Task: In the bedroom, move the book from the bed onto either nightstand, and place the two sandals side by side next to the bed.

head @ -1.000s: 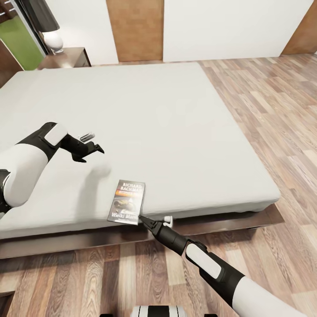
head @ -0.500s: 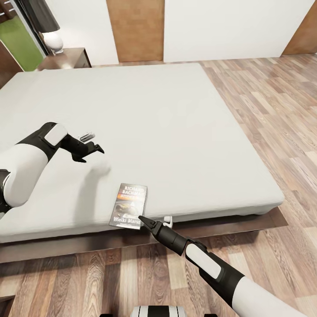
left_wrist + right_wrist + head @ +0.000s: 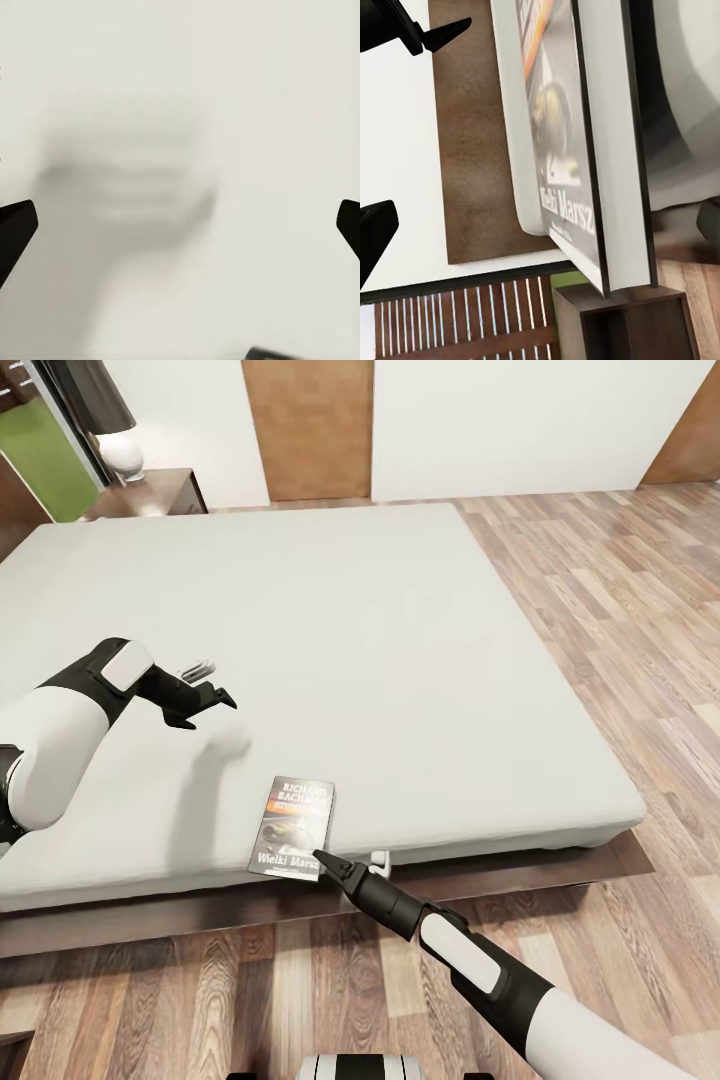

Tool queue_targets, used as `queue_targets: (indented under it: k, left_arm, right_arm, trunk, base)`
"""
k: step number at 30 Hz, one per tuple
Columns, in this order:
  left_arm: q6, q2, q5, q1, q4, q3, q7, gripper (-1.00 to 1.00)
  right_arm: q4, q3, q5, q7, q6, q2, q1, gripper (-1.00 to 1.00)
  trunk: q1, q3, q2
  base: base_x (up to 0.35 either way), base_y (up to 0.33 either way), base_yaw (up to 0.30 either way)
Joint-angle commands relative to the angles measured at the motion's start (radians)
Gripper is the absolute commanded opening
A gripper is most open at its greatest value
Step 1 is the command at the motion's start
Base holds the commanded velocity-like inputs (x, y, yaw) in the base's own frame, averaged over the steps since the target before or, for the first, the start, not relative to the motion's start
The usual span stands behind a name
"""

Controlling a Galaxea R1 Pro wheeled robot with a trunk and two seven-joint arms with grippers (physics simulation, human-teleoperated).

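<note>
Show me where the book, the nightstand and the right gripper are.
book (image 3: 292, 827): head view, middle of its cover.
nightstand (image 3: 150, 491): head view, its glossy top.
right gripper (image 3: 320, 856): head view, at its fingertips, by the book's corner.

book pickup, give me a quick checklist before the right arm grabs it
1. Book on the bed, at its near edge: ok.
2. Right gripper at the book's near corner: ok.
3. Right fingers around the book: cannot tell; the right wrist view shows the cover close up, with fingers at the frame edges.
4. Left gripper open and away from the book: ok.
5. Nightstand at the bed's far corner in sight: ok.
6. Sandals located: not ok.
</note>
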Motion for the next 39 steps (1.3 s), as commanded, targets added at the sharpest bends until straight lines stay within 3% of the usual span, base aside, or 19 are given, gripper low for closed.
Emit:
queue_targets:
  k: [1,39]
  left_arm:
    - [0.004,0.001,0.011,0.000,-0.002,-0.008,0.007,1.00]
    - [0.005,0.012,0.012,0.000,0.000,-0.008,0.007,1.00]
  right_arm:
    - [0.000,0.003,-0.011,0.001,0.004,0.000,-0.001,1.00]
    - [0.000,0.004,-0.011,-0.002,0.004,0.004,-0.001,1.00]
  trunk:
    - [0.000,-0.001,0.000]
    - [0.000,-0.001,0.000]
  base:
    - [-0.018,0.006,0.000]
    - [-0.020,0.016,0.000]
